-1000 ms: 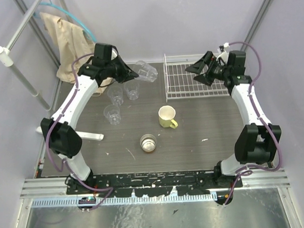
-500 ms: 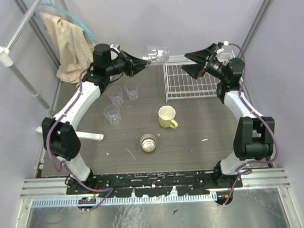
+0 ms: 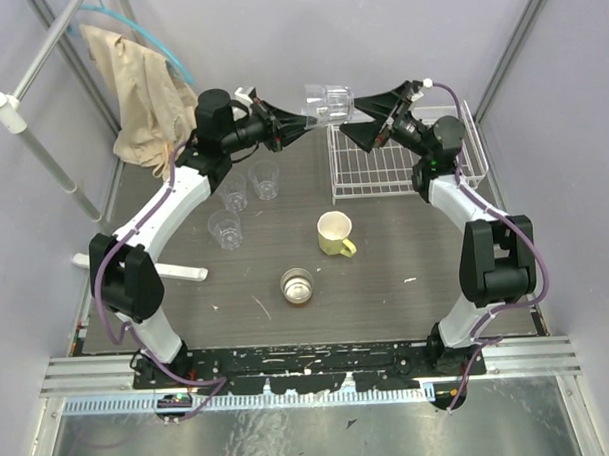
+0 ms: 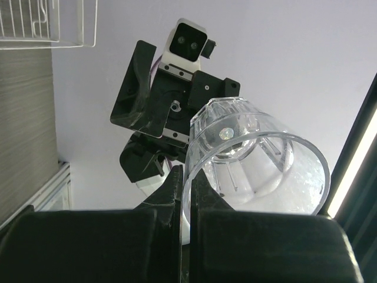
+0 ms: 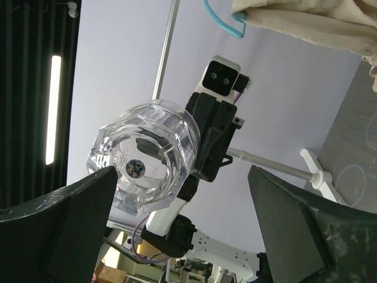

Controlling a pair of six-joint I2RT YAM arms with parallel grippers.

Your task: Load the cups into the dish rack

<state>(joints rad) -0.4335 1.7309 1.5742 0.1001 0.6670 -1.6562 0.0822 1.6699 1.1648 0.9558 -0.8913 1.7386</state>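
Holding one clear tumbler (image 3: 328, 102) up in the air, L gripper (image 3: 293, 123) is clenched on its rim: one finger inside the mouth, one outside, seen best in L wrist view. The tumbler lies on its side, above the table (image 3: 426, 264), just off the far-left corner of the dish rack (image 3: 382, 165). Mouth is toward L arm, thick base toward R arm. Glass is see-through w/ faceted walls and a heavy octagon-ish base; there's a small round sticker in the middle of the base, seen from R wrist.

R gripper (image 3: 369, 119) is released, jaws spread wide, facing the tumbler's base. Tips are near the base, but can't tell if they touch. Nothing is in its grasp.

Count:
- Clear faceted tumblers: 4. One is held, 3 stand upright on the table left of the rack, two side by side (image 3: 231, 191) (image 3: 265, 179) and a third (image 3: 224, 229) nearer the arm bases.
- Pale yellow mug (image 3: 335, 234): 1, upright, mid-table, just in front of the rack's near-left corner, handle pointing near-right.
- Metallic-brown cup (image 3: 298, 285): 1, upright, nearer than the mug.
- Dish rack: 1, white wire, low grid sides, far-right part of the table. All 5 standing cups are outside it.

Misc: a beige cloth (image 3: 139, 84) hangs far-left, and a white bar (image 3: 176, 269) lies on the table by L arm.
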